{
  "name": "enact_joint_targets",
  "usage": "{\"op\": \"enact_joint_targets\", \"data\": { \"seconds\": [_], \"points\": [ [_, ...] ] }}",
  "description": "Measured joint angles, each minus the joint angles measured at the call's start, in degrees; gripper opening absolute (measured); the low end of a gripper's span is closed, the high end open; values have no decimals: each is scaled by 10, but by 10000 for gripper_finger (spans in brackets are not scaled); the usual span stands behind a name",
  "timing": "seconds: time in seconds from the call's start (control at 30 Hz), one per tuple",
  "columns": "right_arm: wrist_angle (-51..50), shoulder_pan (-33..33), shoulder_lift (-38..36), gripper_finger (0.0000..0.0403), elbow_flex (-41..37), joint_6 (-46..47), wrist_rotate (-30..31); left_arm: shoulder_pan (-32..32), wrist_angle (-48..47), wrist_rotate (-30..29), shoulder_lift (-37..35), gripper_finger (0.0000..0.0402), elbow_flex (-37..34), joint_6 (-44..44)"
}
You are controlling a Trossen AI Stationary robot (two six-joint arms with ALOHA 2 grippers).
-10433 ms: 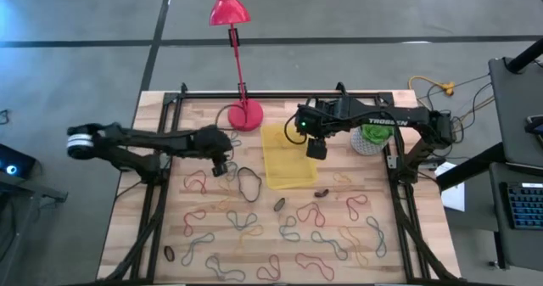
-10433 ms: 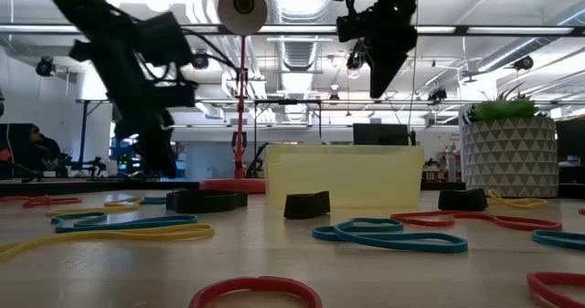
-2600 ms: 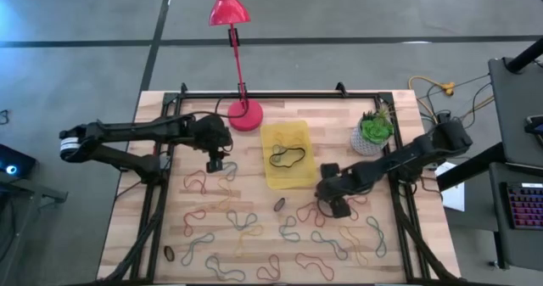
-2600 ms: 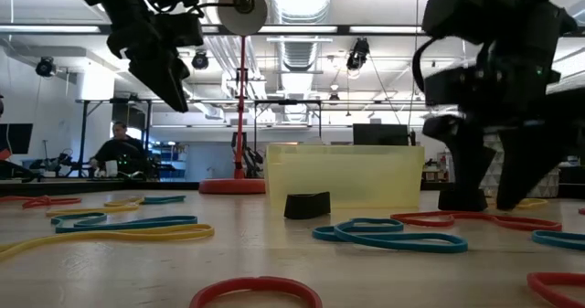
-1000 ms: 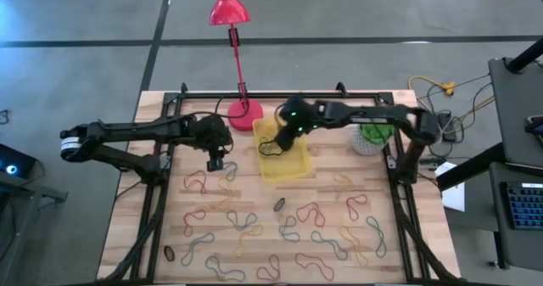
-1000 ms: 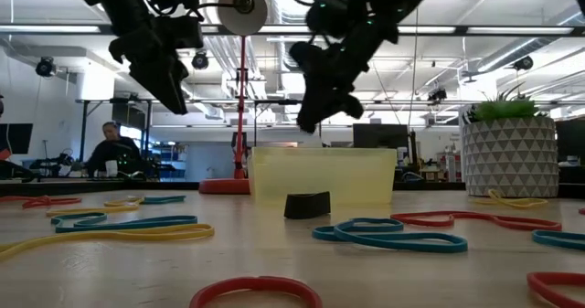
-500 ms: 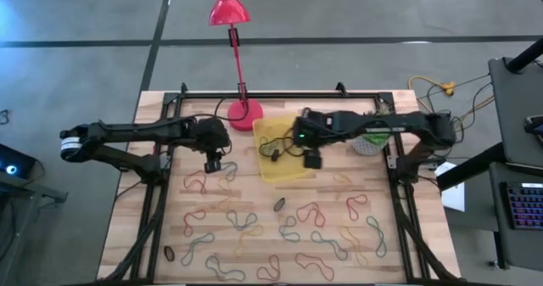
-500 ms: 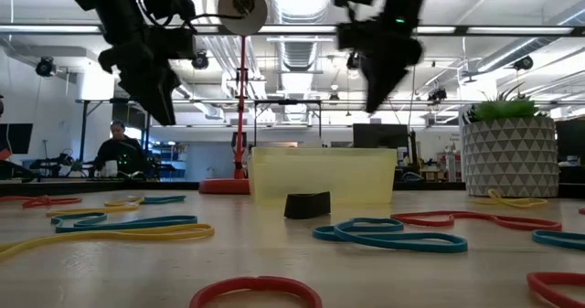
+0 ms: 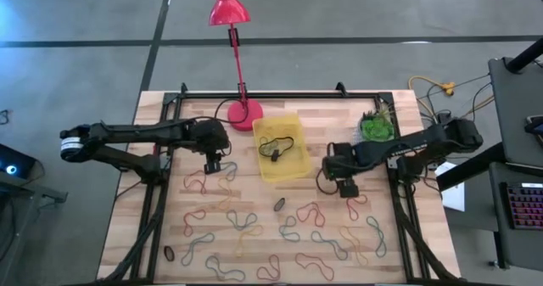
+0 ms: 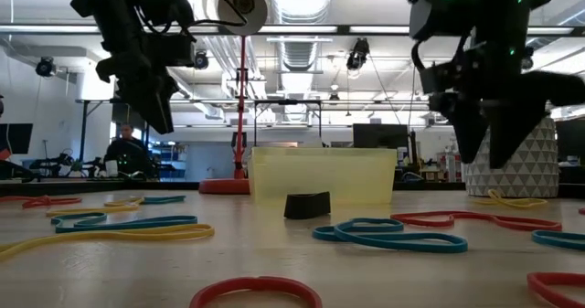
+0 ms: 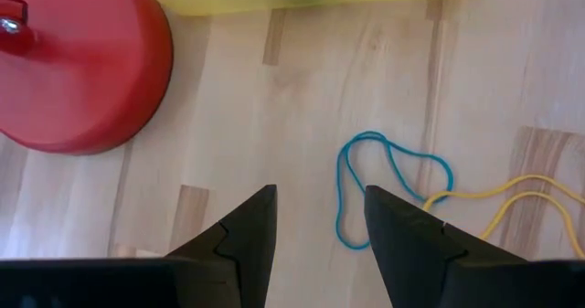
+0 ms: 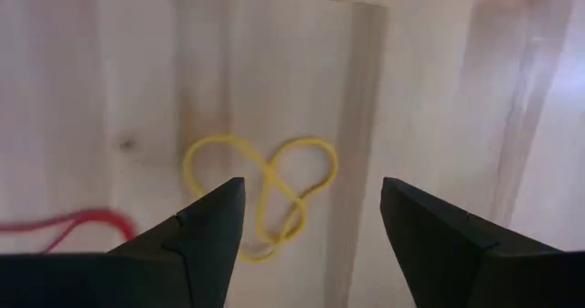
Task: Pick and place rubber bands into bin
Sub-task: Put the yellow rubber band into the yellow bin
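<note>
Above yellow band | right gripper apart, empty | left gripper apart | bin contents unclear

Grey floor with dark seams; beyond, open ceiling with ducts and bright lights.

Pale wood-plank table, translucent yellow plastic bin, glossy red lamp base

Yellow bin sits mid table, black band in front. Colored bands lie around. Left gripper hangs up high. Right gripper hangs, fingers apart.
</note>
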Motion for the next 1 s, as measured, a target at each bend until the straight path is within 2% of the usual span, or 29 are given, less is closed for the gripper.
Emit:
{"op": "enact_joint_targets", "data": {
  "seconds": [0.2, 0.47, 0.6, 0.9, 1.0],
  "points": [
    [65, -1, 1, 228, -37, -1, -2, 0, 0, -1, 0, 151, -1, 0],
    [90, -1, 7, 219, -58, -9, -9, 0, 1, -1, 0, 151, -1, -4],
    [103, 3, 25, 219, -65, -24, -51, 0, 2, -1, 0, 151, -1, -5],
    [103, 2, 82, 217, -61, -24, -39, 0, 2, -1, 0, 151, -1, -5],
    [111, 3, 83, 194, -59, -12, -10, 0, 2, -1, 0, 151, -1, -5]
  ]
}}
